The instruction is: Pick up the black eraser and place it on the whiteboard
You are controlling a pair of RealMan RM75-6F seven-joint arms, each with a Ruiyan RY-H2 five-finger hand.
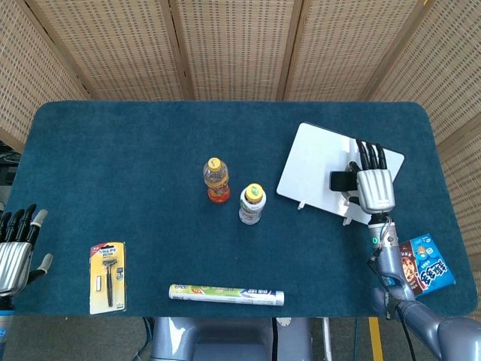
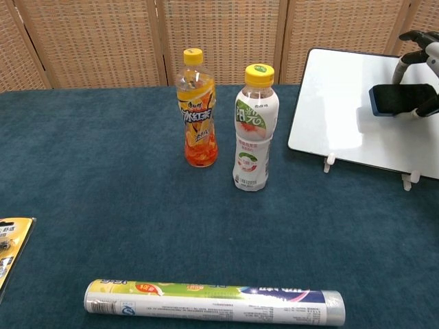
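From the head view, my right hand (image 1: pixel 373 189) hovered over the whiteboard (image 1: pixel 316 167), fingers pointing toward twelve o'clock and clamped on the black eraser (image 1: pixel 342 180), which stuck out at nine o'clock from my palm. The eraser's long axis ran nine to three, over the board's right half. The board's near edge sat toward six o'clock, with open white room spreading toward ten. My left hand (image 1: pixel 15 247) rested far off at the surface's left edge, fingers apart and holding nothing; the right was plainly the nearer one.

From the chest view, only part of my right hand (image 2: pixel 420 75) showed at the frame's right edge. The eraser (image 2: pixel 401 99) hung level in front of the tilted whiteboard (image 2: pixel 336 103); whether it touched the board I could not tell. I judged that the release called for lowering it flat onto the board, away from the edges.
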